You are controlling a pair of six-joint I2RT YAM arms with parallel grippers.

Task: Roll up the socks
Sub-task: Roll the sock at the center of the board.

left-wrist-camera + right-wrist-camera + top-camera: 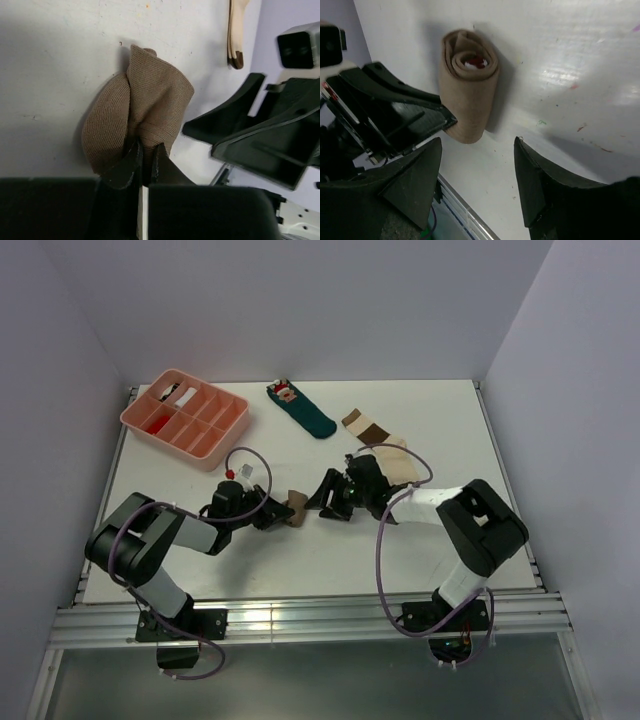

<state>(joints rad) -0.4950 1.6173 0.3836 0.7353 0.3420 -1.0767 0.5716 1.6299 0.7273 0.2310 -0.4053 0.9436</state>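
while left hand (146, 152) pinches the soft rolled tan-brown fabric sock (135, 105), right hand (477, 147) is spread. i'd grip across the coil.

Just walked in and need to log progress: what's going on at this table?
Two robot arms are rolling socks. The left hand is shut on an edge of the tan sock, which is already wound into a roll on the table. The right hand is open beside that roll, holding nothing. The banded cream sock lies behind the right arm, not yet rolled.
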